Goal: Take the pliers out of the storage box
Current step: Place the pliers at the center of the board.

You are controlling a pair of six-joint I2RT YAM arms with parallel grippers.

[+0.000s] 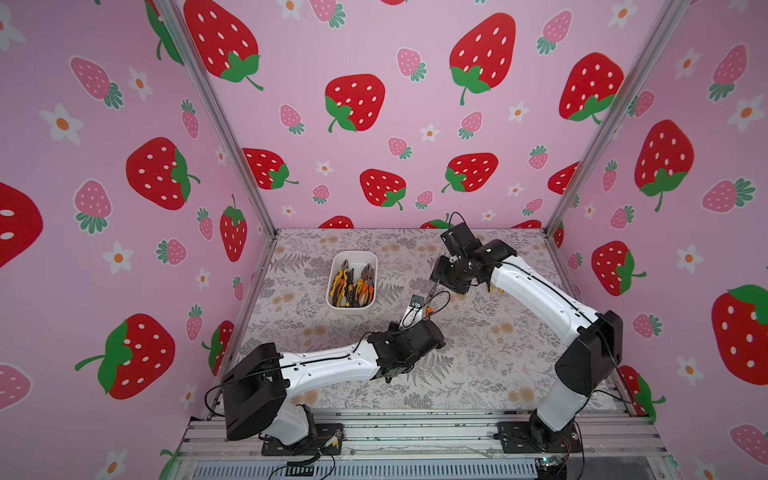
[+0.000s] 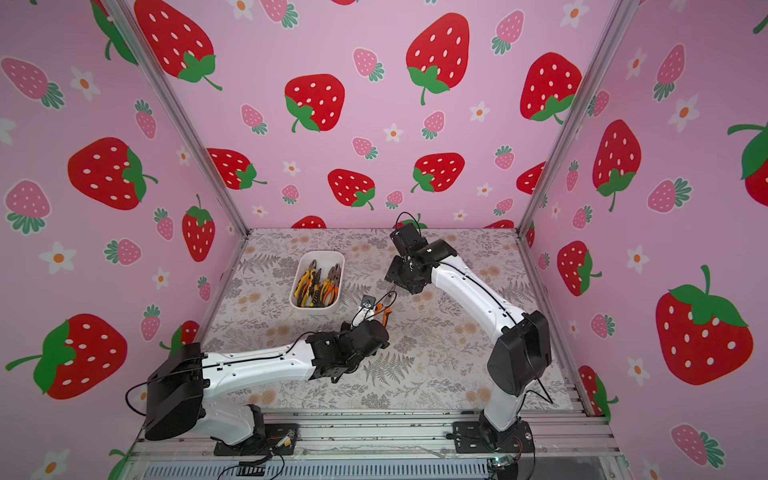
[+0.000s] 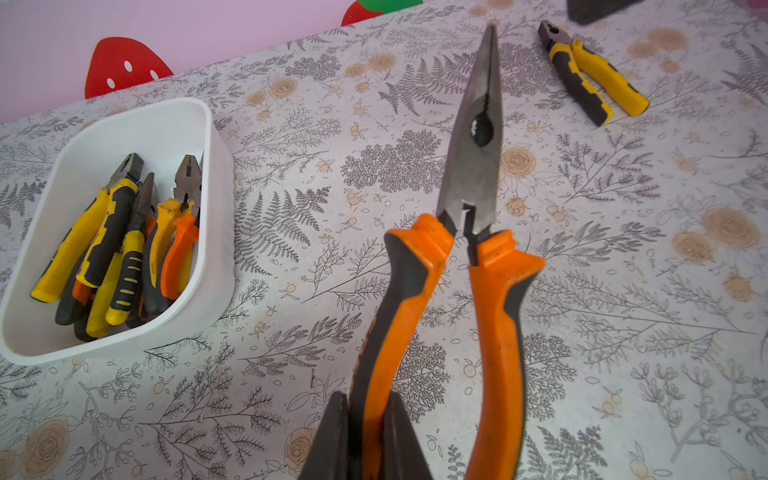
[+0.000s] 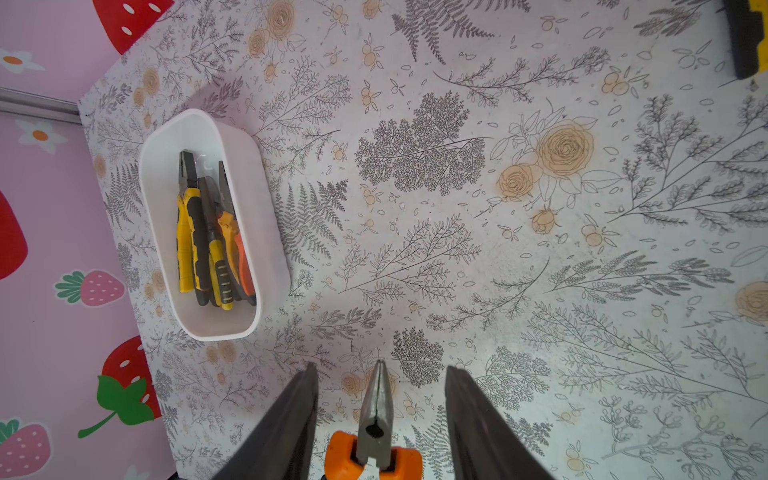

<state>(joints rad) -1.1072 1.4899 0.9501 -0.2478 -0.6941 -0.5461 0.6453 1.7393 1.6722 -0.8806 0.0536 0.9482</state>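
Note:
The white storage box (image 1: 351,308) (image 3: 216,249) (image 4: 270,232) stands on the floral table left of centre, with several yellow, orange and black pliers (image 1: 351,286) (image 3: 116,249) (image 4: 212,241) lying in it. Just right of the box, my left gripper (image 3: 368,399) (image 1: 422,311) is shut on one handle of orange-and-black needle-nose pliers (image 3: 473,166) (image 2: 384,313), holding them above the table. My right gripper (image 4: 381,368) (image 1: 434,289) is open, its fingers on either side of that pair's closed metal nose (image 4: 376,407) without touching it.
One yellow-and-black pair of pliers (image 3: 590,70) (image 4: 748,37) lies on the table to the right, mostly under my right arm (image 1: 540,286) in the top views. Pink strawberry walls close off the back and both sides.

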